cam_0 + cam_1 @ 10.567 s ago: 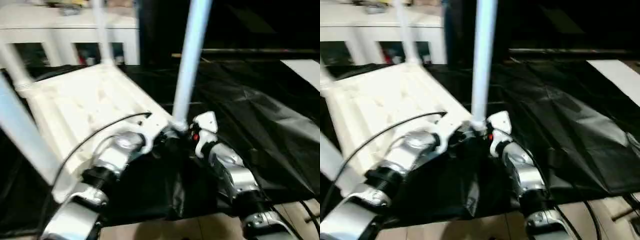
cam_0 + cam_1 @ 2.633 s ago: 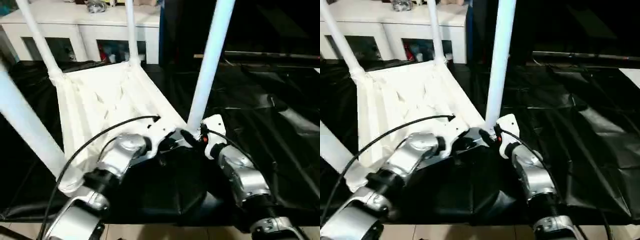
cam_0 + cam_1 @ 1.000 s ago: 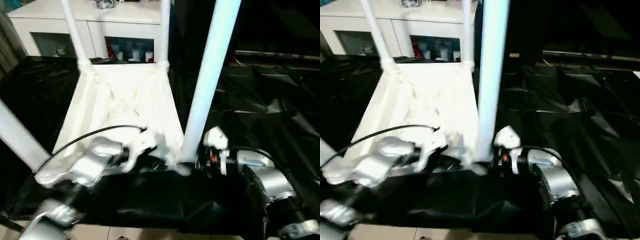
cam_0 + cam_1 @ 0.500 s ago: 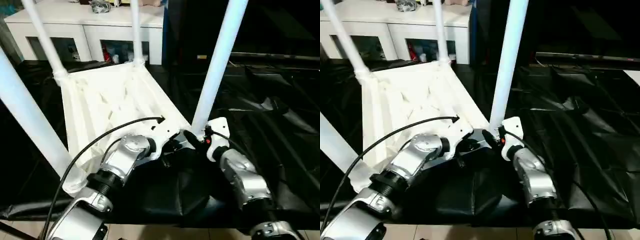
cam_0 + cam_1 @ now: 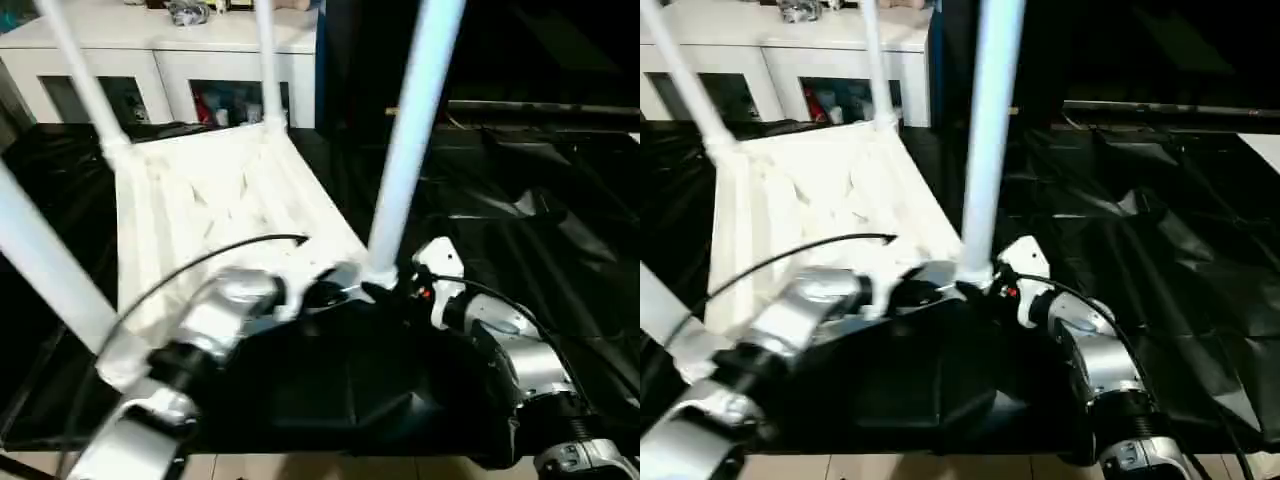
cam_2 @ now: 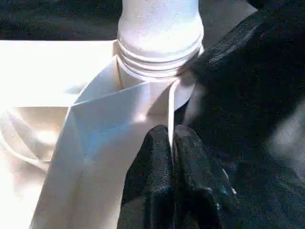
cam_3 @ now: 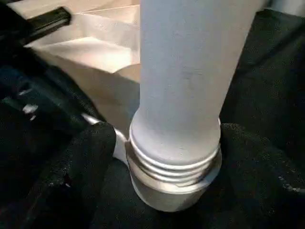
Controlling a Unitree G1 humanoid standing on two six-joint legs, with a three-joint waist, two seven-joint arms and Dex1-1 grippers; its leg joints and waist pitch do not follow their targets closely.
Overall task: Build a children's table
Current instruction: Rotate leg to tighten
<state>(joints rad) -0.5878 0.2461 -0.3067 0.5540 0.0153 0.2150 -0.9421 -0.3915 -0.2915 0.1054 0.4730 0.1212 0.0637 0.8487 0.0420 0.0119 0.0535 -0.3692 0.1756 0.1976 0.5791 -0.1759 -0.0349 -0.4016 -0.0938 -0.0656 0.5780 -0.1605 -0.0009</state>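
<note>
A black-draped work table (image 5: 560, 230) fills the frame, the upturned tabletop (image 5: 220, 200) centre-left. In the wrist views, a thin rib is pinched by the left gripper (image 6: 170, 143), and the near leg (image 7: 186, 81) is straddled by the right gripper (image 7: 162, 157), fingers (image 7: 90, 157) parted.

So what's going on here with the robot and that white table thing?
A robot is putting together a children's table. The white tabletop lies upside down on a black-draped work table, legs pointing up. The left gripper pinches a thin edge of the tabletop's near corner. The right gripper has its fingers either side of the base of the nearest leg, whose threads still show.
</note>
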